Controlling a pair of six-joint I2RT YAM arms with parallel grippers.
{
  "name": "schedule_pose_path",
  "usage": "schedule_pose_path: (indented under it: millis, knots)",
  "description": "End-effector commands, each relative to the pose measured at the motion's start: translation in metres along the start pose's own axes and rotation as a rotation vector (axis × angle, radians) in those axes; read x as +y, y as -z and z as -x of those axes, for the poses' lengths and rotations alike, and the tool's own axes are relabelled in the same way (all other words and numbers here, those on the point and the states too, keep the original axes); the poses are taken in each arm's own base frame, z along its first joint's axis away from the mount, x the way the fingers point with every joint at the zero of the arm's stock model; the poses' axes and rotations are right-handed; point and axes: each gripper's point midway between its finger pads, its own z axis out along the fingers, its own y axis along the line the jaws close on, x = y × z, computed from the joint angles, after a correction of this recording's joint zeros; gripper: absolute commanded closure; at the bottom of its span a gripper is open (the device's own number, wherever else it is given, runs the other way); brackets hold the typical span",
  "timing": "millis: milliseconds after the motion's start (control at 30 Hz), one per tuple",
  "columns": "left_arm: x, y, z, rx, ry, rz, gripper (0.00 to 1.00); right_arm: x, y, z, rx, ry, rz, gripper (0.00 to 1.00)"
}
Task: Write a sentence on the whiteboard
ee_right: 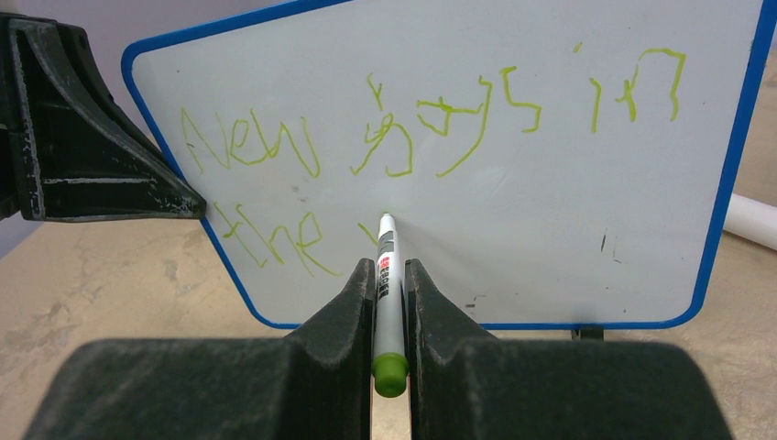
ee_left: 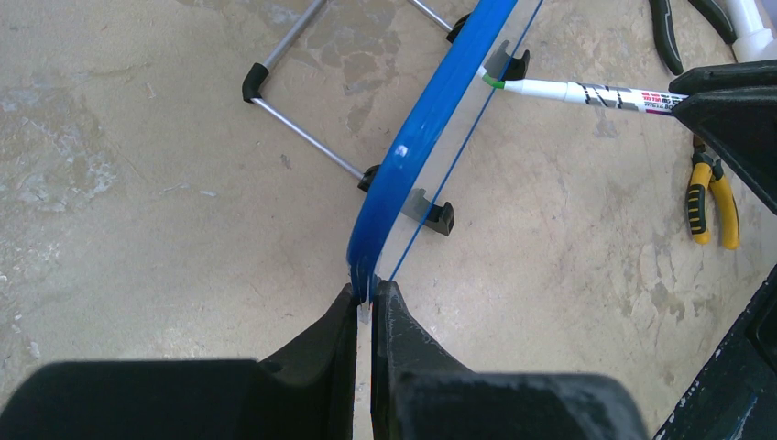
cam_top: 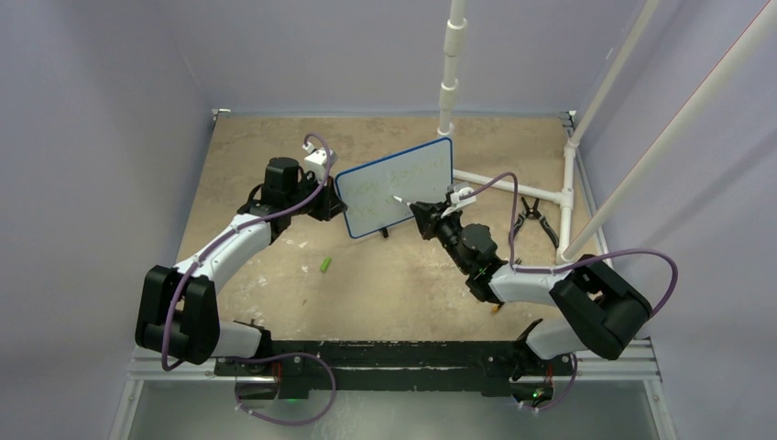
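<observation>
overhead, one whiteboard (cam_top: 396,188) stands upright mid-table between two arms. one green piece (cam_top: 325,264), perhaps a cap, lies near-left of it.

left wrist: left gripper (ee_left: 369,298) is pressed tight on the blue edge, likely steadying the whiteboard against pen pressure.

right wrist: right gripper (ee_right: 389,275) pinches one marker (ee_right: 386,240), tip at the second row. the sentence (ee_right: 431,119) runs two rows and looks unfinished.

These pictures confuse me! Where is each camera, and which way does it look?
Top external: high behind, looking down on the whiteboard; left arm and right arm show.
Left wrist: behind the left gripper, looking along the whiteboard's edge; its pinching fingers show.
Right wrist: behind the right gripper, facing the green sentence; its fingers hold the marker.
Shared: both wrists see the marker.
</observation>
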Motion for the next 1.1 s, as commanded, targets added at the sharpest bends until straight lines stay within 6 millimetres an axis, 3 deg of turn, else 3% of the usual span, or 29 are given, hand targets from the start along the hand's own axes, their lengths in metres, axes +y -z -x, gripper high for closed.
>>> schedule_pose_path:
  millis: [0,300,733,1067]
  knots:
    - [-0.01,0.007,0.025,-0.069,-0.032,-0.026,1.0,-0.011,-0.001,0.002,-0.011,-0.019,-0.064,1.0]
    - [-0.01,0.007,0.026,-0.07,-0.032,-0.026,1.0,-0.02,0.008,-0.015,0.028,-0.047,-0.095,1.0]
    - [-0.01,0.006,0.025,-0.069,-0.032,-0.026,1.0,-0.004,-0.003,0.025,-0.059,-0.024,-0.049,1.0]
    - [-0.011,0.006,0.026,-0.07,-0.032,-0.03,1.0,-0.009,-0.005,0.024,-0.062,-0.015,-0.077,1.0]
